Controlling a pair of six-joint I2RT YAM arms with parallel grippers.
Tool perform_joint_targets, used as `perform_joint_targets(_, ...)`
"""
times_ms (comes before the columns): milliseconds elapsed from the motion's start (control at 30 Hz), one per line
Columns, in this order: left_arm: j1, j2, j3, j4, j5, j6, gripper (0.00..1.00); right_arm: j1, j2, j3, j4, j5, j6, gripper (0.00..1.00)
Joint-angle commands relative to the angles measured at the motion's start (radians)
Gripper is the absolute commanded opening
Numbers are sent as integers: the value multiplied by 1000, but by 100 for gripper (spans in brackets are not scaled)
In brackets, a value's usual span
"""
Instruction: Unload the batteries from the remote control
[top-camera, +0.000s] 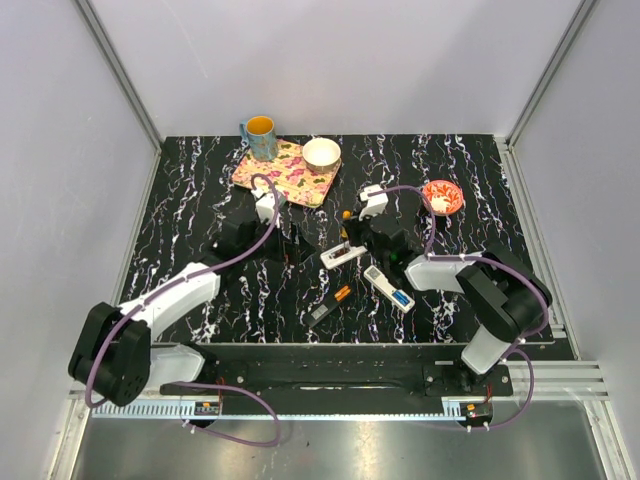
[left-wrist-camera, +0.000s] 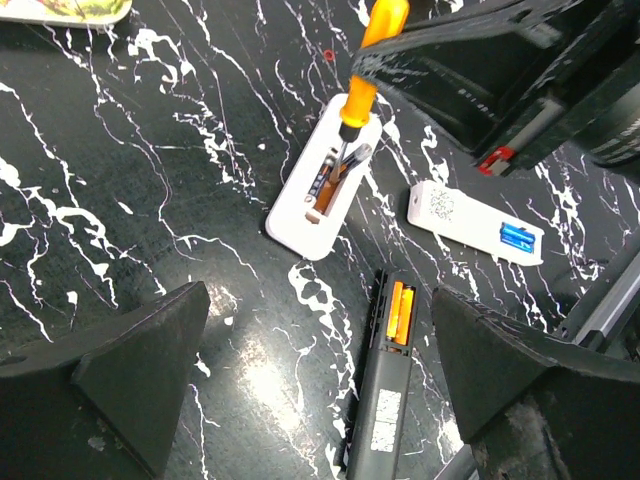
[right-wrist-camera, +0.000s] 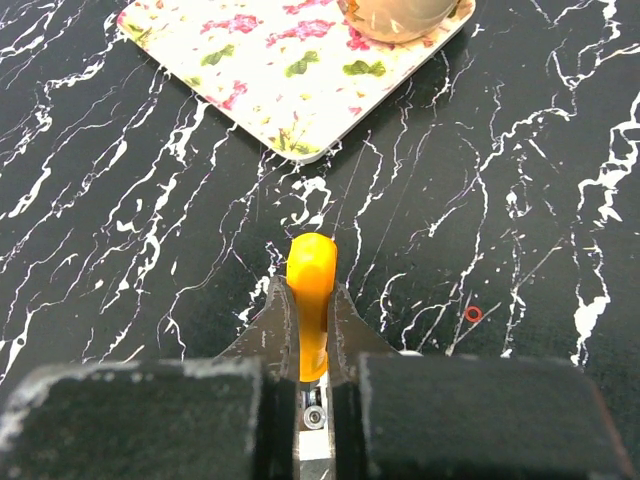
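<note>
Three remotes lie near one another on the black marbled table (top-camera: 180, 200), between the two arms.

Left side: the left gripper (left-wrist-camera: 320, 298) hangs above the table with its fingers spread wide and nothing between them. It is over bare table, to the left of the middle remote and the dark one, touching neither.

Rear left: a blue mug (top-camera: 259, 136) stands at the far left corner of a flowered tray (top-camera: 280, 175). It is on the tray. A white bowl (top-camera: 322, 153) sits on the tray's far right corner.

Centre: the dark remote (left-wrist-camera: 383, 400) has its battery bay uncovered, and two orange batteries (left-wrist-camera: 400, 315) are seated side by side in it.

Just beside it, the middle white remote (left-wrist-camera: 300, 215) is also uncovered. The metal tip of an orange-handled screwdriver (left-wrist-camera: 358, 100) reaches down into its bay. A brownish shape lies in that bay, and whether it is a cell cannot be told.

Right of centre: the right gripper (right-wrist-camera: 312, 310) is clamped tight on the screwdriver's handle, which stands up between its fingers.

Further right: the second white remote (left-wrist-camera: 455, 212) lies apart from the others, with blue batteries (left-wrist-camera: 517, 237) seated in its open bay.

Far right: a small red dish (top-camera: 442, 196) stands well apart from the remotes.
</note>
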Motion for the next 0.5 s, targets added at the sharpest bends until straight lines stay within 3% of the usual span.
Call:
perform_joint_targets(0, 6, 39, 17, 19, 26, 11, 98, 5, -65, -8, 4, 65, -36, 0)
perform_joint_targets(467, 6, 102, 24, 28, 38, 22, 96, -3, -98, -8, -32, 168, -127, 0)
